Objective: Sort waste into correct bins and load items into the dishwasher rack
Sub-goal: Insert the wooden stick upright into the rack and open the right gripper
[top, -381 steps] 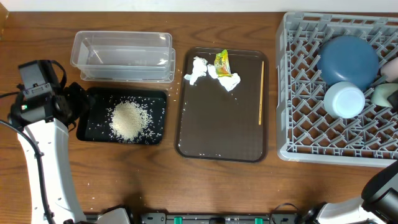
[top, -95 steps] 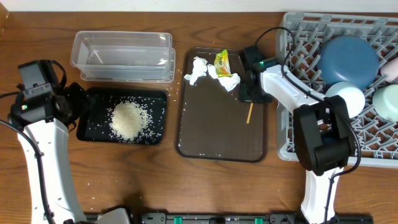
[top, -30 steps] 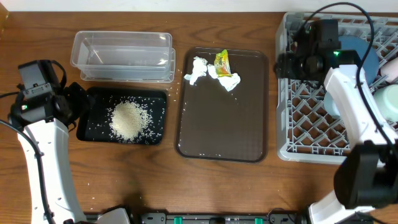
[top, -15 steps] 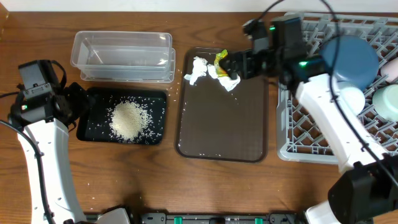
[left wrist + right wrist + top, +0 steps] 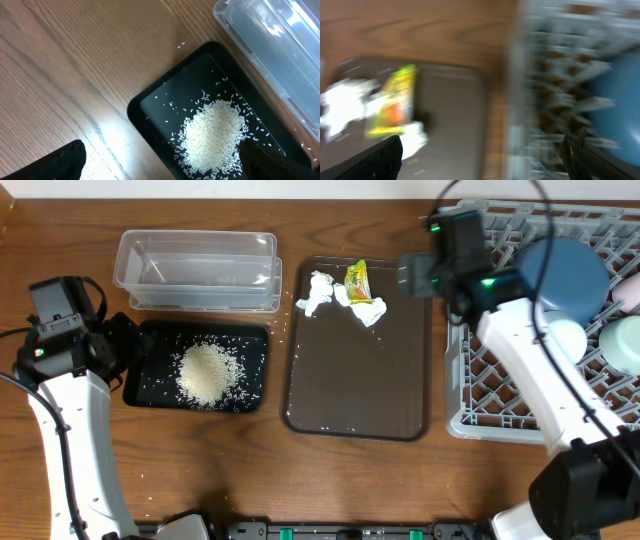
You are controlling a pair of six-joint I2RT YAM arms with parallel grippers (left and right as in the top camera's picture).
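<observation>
Two crumpled tissues (image 5: 318,291) (image 5: 342,107) and a yellow-green wrapper (image 5: 357,280) (image 5: 392,102) lie at the far end of the brown tray (image 5: 355,370). My right gripper (image 5: 410,275) (image 5: 482,160) hovers open over that tray's far right corner, right of the waste, holding nothing; its view is blurred. Rice (image 5: 207,371) (image 5: 215,130) is heaped in the black tray (image 5: 150,385). My left gripper (image 5: 125,360) (image 5: 165,167) stands open at that tray's left edge. The clear tub (image 5: 197,270) is behind it. The grey rack (image 5: 490,385) holds a dark blue dish (image 5: 562,272).
In the rack are also a light blue bowl (image 5: 560,342), a mint bowl (image 5: 625,340) and a pink cup (image 5: 631,285). My right arm (image 5: 530,380) crosses the rack's left half. A few rice grains lie on the wood around the black tray.
My right gripper swung from the rack's far left corner out over the tissues and wrapper, then drew back right to the tray corner. The left arm has not moved.
</observation>
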